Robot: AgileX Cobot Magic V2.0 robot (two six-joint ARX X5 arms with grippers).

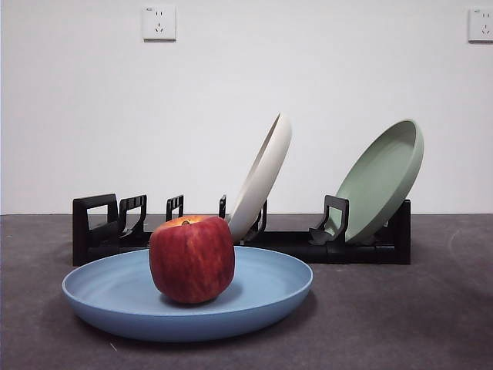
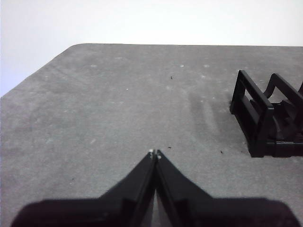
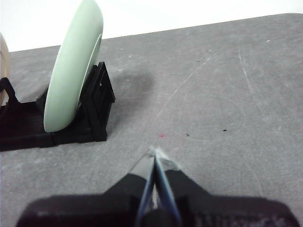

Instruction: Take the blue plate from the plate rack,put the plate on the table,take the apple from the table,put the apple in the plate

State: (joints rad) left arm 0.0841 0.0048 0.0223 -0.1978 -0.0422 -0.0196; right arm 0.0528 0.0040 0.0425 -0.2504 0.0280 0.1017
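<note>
Your left pincer hangs clenched and empty over bare worktop, with only the left end block of the plate rack near it. Your right pincer is likewise clenched on nothing, over open worktop beside the rack's right end, where the sage-green plate leans in its slot. Neither arm appears in the front view.

Front view: the blue plate lies flat on the worktop, near of the rack. The apple stands upright inside it, at about the plate's middle, stem up. Behind, the rack carries a cream-white plate leaning rightward near the centre and the green plate at the right; the left slots stand empty.

State of task: judged from this layout, both placements appear complete, and you have only to keep the arms away.

Risks: the apple rests on a rounded base in a shallow dish, so a knock to the plate rim from a passing arm could roll it towards the edge or out. The two racked plates lean steeply; a brush against the rack could tip them forward onto the blue plate.

Markings: no brand, label or legible writing shows on any object. Two white wall sockets sit high on the far wall, unmarked as far as can be read.
</note>
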